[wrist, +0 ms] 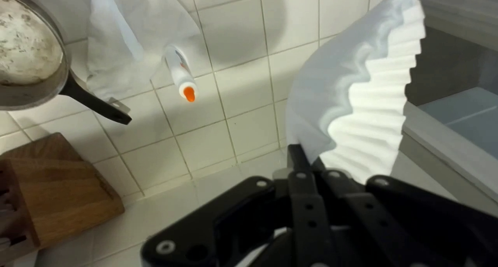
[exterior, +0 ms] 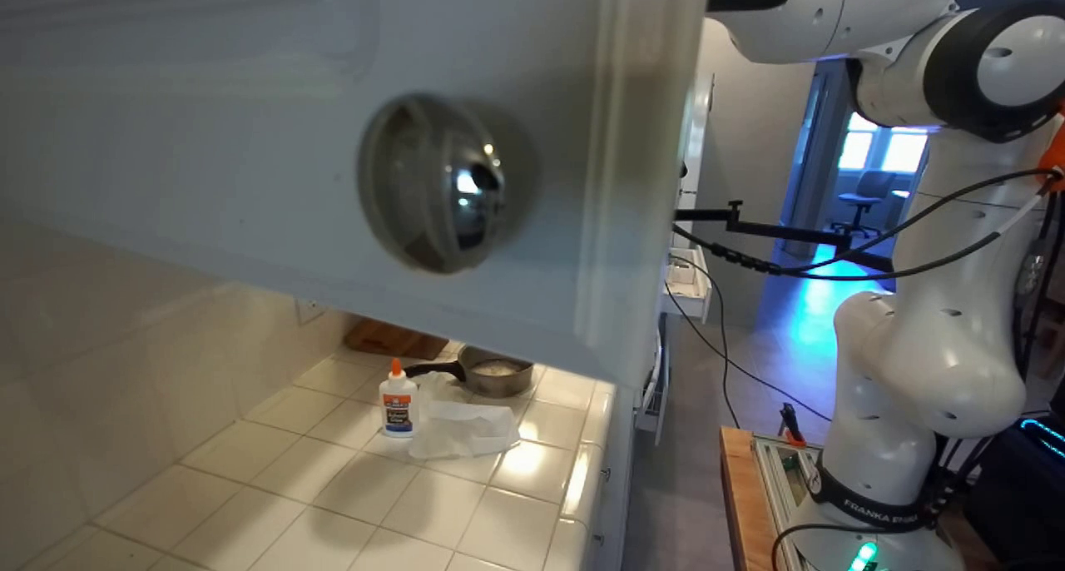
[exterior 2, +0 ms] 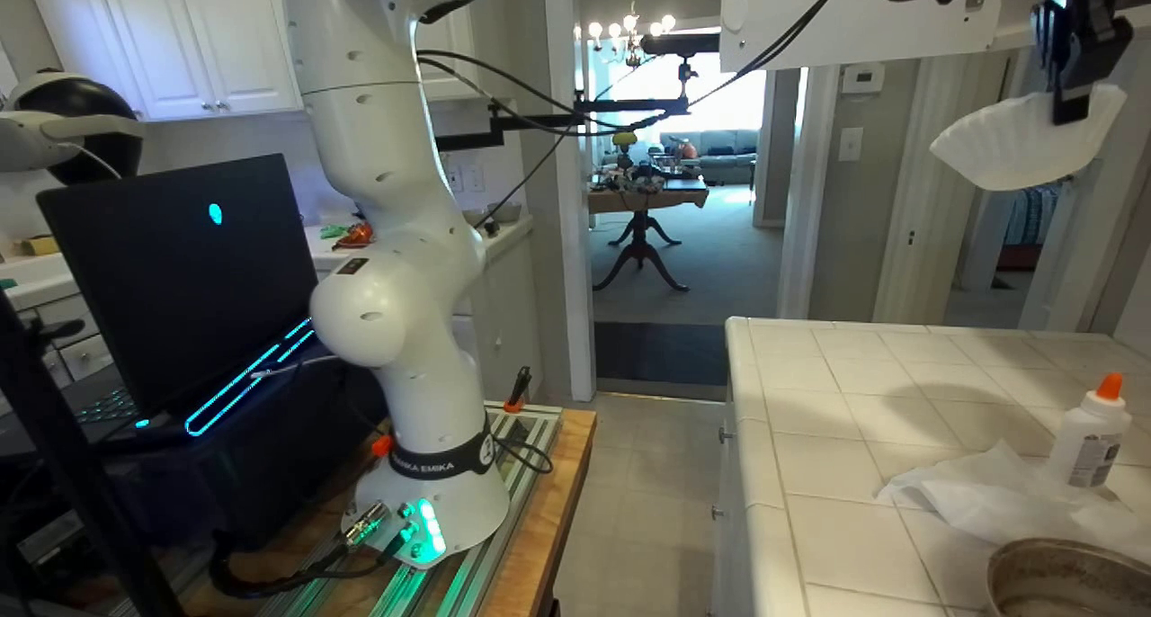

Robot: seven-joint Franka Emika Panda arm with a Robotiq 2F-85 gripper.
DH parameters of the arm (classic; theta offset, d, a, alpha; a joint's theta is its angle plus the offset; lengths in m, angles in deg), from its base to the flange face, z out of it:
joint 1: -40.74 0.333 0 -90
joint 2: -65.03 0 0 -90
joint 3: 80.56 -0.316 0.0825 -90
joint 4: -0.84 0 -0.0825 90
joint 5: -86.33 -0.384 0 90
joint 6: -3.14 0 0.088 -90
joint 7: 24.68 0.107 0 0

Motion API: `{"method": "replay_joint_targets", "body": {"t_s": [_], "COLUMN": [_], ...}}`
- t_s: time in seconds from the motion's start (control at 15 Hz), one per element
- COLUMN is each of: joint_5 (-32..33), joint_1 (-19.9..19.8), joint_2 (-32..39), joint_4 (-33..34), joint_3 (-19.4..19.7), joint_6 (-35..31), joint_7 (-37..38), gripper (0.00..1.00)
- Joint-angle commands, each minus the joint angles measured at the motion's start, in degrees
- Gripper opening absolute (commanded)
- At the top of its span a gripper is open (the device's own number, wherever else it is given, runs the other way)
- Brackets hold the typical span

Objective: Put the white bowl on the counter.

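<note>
The white bowl point(exterior 2: 1012, 154) is thin, pale and fluted, like a paper filter. My gripper point(exterior 2: 1072, 104) is shut on its edge and holds it tilted in the air, well above the counter point(exterior 2: 836, 410). In the wrist view the gripper point(wrist: 307, 158) has its fingertips close together on the lower edge of the bowl point(wrist: 330, 88). The tiled counter point(wrist: 198, 146) lies below and to the left there. In an exterior view the counter point(exterior: 349, 488) shows, but the gripper and bowl are hidden behind a cabinet door.
The open cabinet door with its metal knob point(exterior: 433, 184) fills the foreground. On the counter are a glue bottle point(exterior 2: 1090, 437), crumpled white paper point(exterior 2: 989, 491), a dark pan point(wrist: 29, 45) with a black handle, and a wooden block point(wrist: 66, 197). A cabinet shelf point(wrist: 443, 146) shows at right.
</note>
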Motion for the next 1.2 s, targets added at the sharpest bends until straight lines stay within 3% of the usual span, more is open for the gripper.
{"method": "replay_joint_targets", "body": {"t_s": [0.0,0.4,1.13], "joint_5": [-1.6,-1.9,-4.1], "joint_1": [-0.8,-1.3,-1.9], "joint_2": [-1.7,-0.7,2.3], "joint_4": [-3.4,-6.4,-12.9], "joint_3": [0.5,1.1,1.6], "joint_6": [2.0,3.8,-2.8], "joint_7": [-2.4,-5.7,-12.0], "gripper": [0.00,0.00,0.00]}}
